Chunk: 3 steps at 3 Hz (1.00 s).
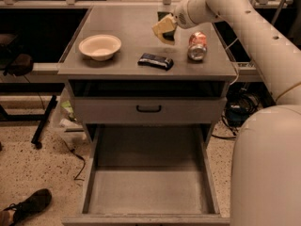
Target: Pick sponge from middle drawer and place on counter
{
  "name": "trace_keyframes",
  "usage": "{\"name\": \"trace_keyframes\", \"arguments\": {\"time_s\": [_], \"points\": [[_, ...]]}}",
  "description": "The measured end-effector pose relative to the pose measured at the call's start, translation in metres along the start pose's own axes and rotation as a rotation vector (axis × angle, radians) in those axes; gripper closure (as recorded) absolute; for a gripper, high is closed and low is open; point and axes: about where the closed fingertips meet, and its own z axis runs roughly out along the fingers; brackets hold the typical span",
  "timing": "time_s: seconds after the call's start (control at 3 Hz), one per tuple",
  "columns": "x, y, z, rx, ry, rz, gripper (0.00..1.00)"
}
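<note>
The sponge, yellow foam with a dark face, is held tilted in my gripper above the back right part of the counter. The gripper is opening around the sponge and comes in from the upper right on the white arm. The sponge hangs a little above the counter top, behind the dark blue wrapper. The middle drawer is pulled wide open below, and its grey floor is bare.
A cream bowl stands on the counter's left. A dark blue snack-bar wrapper lies at the front middle, a red can on its side at the right. The upper drawer front with black handle is closed. A shoe lies on the floor, lower left.
</note>
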Motion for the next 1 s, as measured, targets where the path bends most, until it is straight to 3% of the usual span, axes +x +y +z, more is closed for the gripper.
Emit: {"name": "trace_keyframes", "arguments": {"time_s": [1.0], "points": [[0.026,-0.009,0.038,-0.020,0.004,0.077,0.15]]}}
